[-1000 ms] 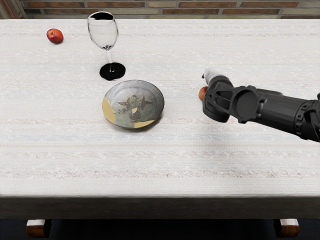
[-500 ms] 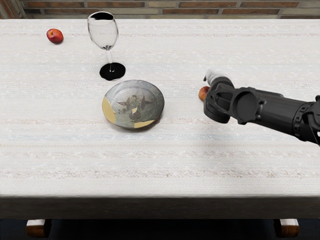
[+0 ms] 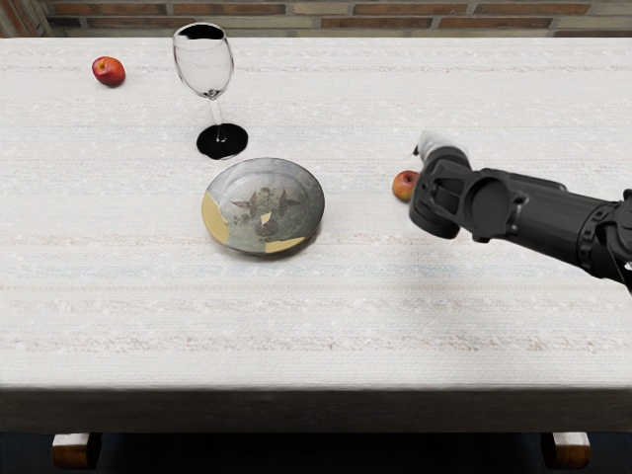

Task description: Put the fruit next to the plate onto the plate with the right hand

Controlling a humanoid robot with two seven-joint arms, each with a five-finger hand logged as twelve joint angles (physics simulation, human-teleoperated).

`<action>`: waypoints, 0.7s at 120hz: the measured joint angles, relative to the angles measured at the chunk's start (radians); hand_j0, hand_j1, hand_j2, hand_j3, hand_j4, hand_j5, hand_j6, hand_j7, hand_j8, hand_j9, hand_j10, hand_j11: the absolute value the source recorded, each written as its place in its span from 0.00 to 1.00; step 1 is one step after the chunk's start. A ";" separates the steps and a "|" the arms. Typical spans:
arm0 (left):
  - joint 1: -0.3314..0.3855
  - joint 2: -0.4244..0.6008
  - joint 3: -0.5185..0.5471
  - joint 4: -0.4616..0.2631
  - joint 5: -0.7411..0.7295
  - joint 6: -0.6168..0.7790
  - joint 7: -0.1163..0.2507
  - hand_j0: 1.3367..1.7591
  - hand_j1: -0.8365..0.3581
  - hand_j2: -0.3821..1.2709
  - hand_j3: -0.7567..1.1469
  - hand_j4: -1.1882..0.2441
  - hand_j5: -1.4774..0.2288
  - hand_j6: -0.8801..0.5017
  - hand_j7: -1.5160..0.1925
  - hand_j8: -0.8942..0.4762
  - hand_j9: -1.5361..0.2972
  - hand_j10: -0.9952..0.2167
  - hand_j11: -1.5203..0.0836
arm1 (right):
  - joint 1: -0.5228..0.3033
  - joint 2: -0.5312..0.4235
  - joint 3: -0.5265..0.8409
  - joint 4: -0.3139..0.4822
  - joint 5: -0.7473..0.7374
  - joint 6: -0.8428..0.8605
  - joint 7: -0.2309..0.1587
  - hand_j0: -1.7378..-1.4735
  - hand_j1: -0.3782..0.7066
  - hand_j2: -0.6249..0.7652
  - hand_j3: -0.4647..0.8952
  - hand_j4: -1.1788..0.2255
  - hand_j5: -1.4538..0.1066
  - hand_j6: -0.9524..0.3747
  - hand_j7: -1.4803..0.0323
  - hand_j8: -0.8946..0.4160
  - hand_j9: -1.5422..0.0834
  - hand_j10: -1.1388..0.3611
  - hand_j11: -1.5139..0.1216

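grasping step, it seems: the fruit [image 3: 404, 185] sits off the plate [image 3: 265, 205], to its right, the right hand [image 3: 440, 185] just beyond it; released or clenched, i cannot tell. next needs a sure hold, then a carry onto the plate

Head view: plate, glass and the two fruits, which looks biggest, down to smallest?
1. Plate, widest.
2. Glass, taller but thinner.
3. Far fruit and near fruit beside the right hand: they look alike, and the hand partly hides one.
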 joint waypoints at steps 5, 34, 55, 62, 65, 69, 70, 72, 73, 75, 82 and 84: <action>0.001 0.000 0.000 0.000 0.000 0.000 0.000 0.76 0.99 0.23 0.40 0.83 0.87 0.64 0.89 0.65 0.84 0.82 0.95 | -0.002 0.000 -0.004 -0.011 0.000 0.001 0.000 0.30 0.39 0.40 0.34 0.60 0.66 0.47 0.69 0.43 0.68 0.54 0.66; 0.001 0.000 0.000 0.000 0.000 0.000 0.000 0.76 0.99 0.23 0.40 0.83 0.87 0.64 0.89 0.65 0.84 0.82 0.95 | -0.019 0.000 -0.013 -0.060 0.000 0.015 0.000 0.30 0.40 0.40 0.34 0.60 0.65 0.46 0.69 0.43 0.68 0.54 0.66; 0.001 0.000 0.000 0.000 0.000 0.000 0.000 0.76 0.99 0.23 0.40 0.83 0.87 0.64 0.89 0.65 0.84 0.82 0.95 | -0.016 0.000 -0.013 -0.065 0.000 0.017 0.000 0.30 0.40 0.40 0.34 0.60 0.65 0.46 0.69 0.43 0.68 0.53 0.66; 0.001 0.000 0.000 0.000 0.000 0.000 0.000 0.76 0.99 0.23 0.40 0.83 0.87 0.64 0.89 0.65 0.84 0.82 0.95 | -0.014 0.000 -0.011 -0.065 0.002 0.018 0.000 0.30 0.40 0.40 0.34 0.60 0.65 0.46 0.69 0.42 0.68 0.53 0.66; 0.001 0.000 0.000 0.000 0.000 0.000 0.000 0.76 0.99 0.23 0.40 0.83 0.87 0.64 0.89 0.65 0.84 0.82 0.95 | -0.014 0.000 -0.010 -0.065 0.002 0.019 0.000 0.30 0.40 0.40 0.34 0.60 0.65 0.46 0.69 0.42 0.68 0.53 0.66; 0.001 0.000 0.001 0.000 0.000 0.000 0.000 0.76 0.99 0.23 0.40 0.83 0.87 0.64 0.89 0.65 0.84 0.82 0.95 | -0.013 0.000 -0.007 -0.066 0.002 0.021 0.000 0.30 0.40 0.40 0.34 0.60 0.65 0.46 0.69 0.42 0.68 0.53 0.66; 0.001 0.000 0.001 0.000 0.000 0.000 0.000 0.76 0.99 0.23 0.40 0.83 0.87 0.64 0.89 0.65 0.84 0.82 0.95 | -0.013 0.000 -0.007 -0.066 0.003 0.022 0.000 0.30 0.40 0.40 0.34 0.60 0.65 0.46 0.69 0.42 0.68 0.53 0.66; 0.001 0.000 0.001 0.000 0.000 0.000 0.000 0.76 0.99 0.23 0.40 0.83 0.87 0.64 0.89 0.65 0.84 0.82 0.95 | -0.012 0.000 -0.006 -0.066 0.003 0.023 0.000 0.30 0.40 0.40 0.34 0.60 0.65 0.46 0.69 0.42 0.68 0.53 0.66; 0.001 0.000 0.001 0.000 0.000 0.000 0.000 0.76 0.99 0.23 0.40 0.83 0.87 0.64 0.89 0.65 0.84 0.82 0.95 | -0.012 0.000 -0.005 -0.066 0.003 0.024 0.000 0.30 0.40 0.40 0.34 0.60 0.65 0.46 0.69 0.42 0.68 0.53 0.66; 0.001 0.000 0.001 0.000 0.000 0.000 0.000 0.76 0.99 0.23 0.40 0.83 0.87 0.64 0.89 0.65 0.84 0.82 0.95 | -0.012 0.000 -0.004 -0.066 0.003 0.025 0.000 0.30 0.40 0.40 0.34 0.60 0.65 0.46 0.69 0.43 0.68 0.53 0.66; 0.000 0.000 0.001 0.000 0.000 0.000 0.000 0.76 0.99 0.23 0.40 0.83 0.87 0.64 0.89 0.65 0.84 0.82 0.95 | -0.012 0.000 -0.002 -0.066 0.004 0.029 0.000 0.30 0.40 0.40 0.34 0.60 0.65 0.46 0.69 0.43 0.68 0.54 0.66; 0.001 0.000 0.001 0.000 0.000 0.000 0.000 0.76 0.99 0.23 0.40 0.83 0.87 0.64 0.89 0.65 0.84 0.82 0.95 | -0.012 0.000 -0.001 -0.066 0.005 0.030 0.000 0.30 0.40 0.40 0.34 0.60 0.65 0.46 0.69 0.43 0.68 0.54 0.66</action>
